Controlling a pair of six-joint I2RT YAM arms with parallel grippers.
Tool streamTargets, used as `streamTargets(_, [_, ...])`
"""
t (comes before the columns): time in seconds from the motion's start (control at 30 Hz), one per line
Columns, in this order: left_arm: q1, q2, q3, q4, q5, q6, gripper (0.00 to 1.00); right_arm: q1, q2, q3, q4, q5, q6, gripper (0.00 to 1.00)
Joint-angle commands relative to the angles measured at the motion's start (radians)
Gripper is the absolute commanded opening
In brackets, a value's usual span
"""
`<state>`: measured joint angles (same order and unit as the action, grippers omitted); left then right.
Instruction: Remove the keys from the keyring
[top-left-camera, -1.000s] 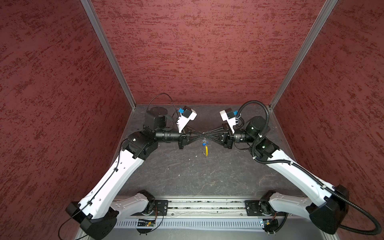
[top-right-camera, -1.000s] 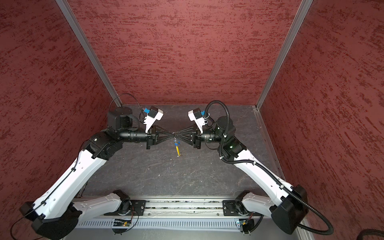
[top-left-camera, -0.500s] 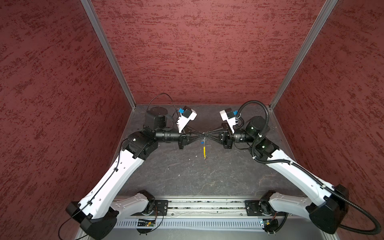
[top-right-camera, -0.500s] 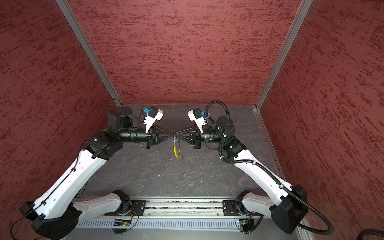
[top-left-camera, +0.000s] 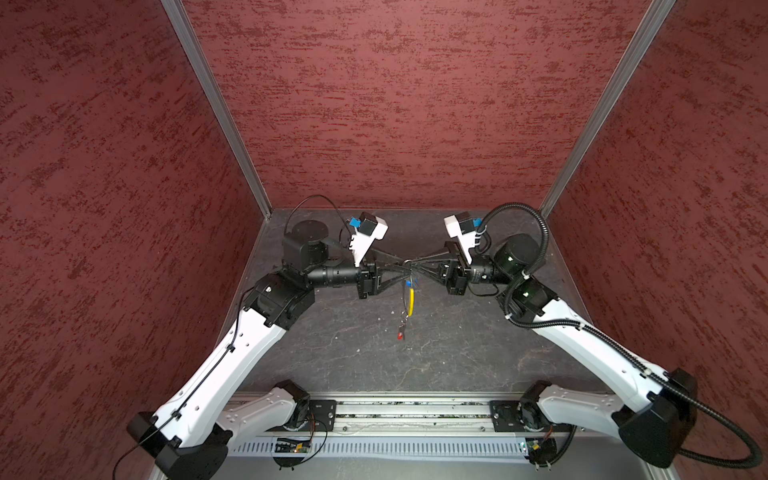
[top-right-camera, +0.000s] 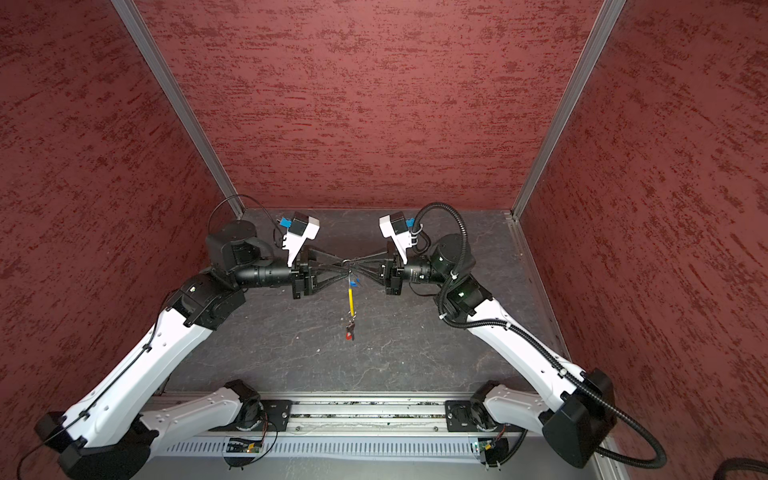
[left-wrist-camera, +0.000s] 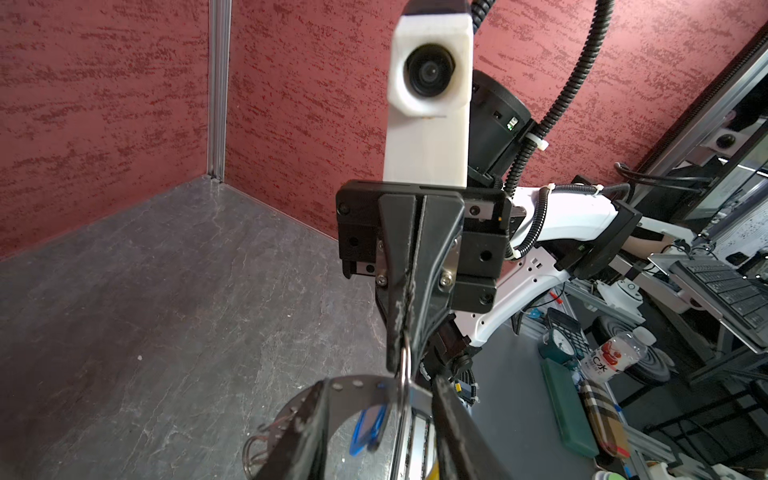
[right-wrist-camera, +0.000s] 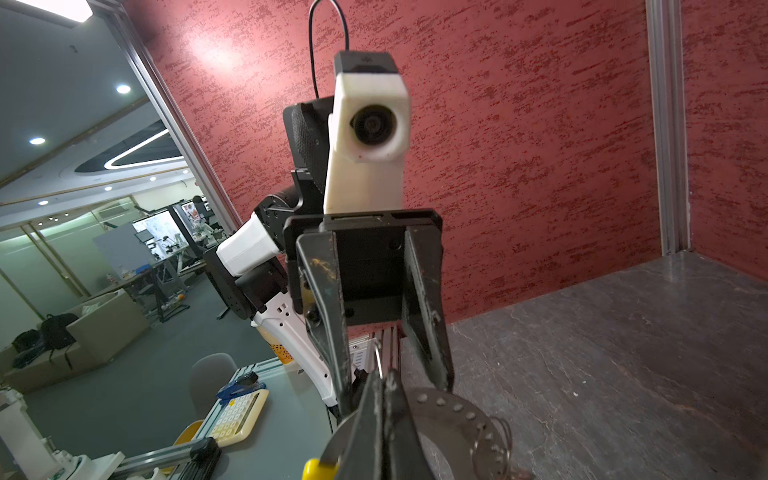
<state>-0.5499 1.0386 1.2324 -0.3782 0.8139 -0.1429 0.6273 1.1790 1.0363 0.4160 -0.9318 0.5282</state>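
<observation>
Blue key (left-wrist-camera: 368, 428): L wrist view, not R

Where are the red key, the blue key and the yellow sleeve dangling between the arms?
red key (top-right-camera: 348, 333): in a top view, on its red plastic head.
blue key (left-wrist-camera: 368, 428): left wrist view, on its blue plastic head.
yellow sleeve (top-right-camera: 351, 302): in a top view, on the middle of its length.

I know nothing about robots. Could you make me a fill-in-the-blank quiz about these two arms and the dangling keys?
1. The right gripper is ___ on the keyring, at its top ring.
2. The left gripper has its jaws ___.
3. The key at the dangling end has a ___ head.
4. The curved sleeve is ___.

Missing words: shut; open; red; yellow.
</observation>
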Motion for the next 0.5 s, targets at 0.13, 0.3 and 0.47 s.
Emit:
streamTargets(0.13, [-0.002,-0.069,-0.135,0.395,-0.012,-0.156,0.33,0.006,-0.032,-0.015,0.136,0.060,0.048,0.00])
streamTargets(0.3, [0.007,-0.074,-0.163,0.466,-0.038,-0.202,0.26,0.006,-0.032,-0.014,0.150,0.067,0.055,0.00])
streamTargets(0.47, [0.033,-0.071,-0.175,0.535,-0.004,-0.267,0.26,0.006,-0.033,-0.016,0.151,0.070,0.056,0.00])
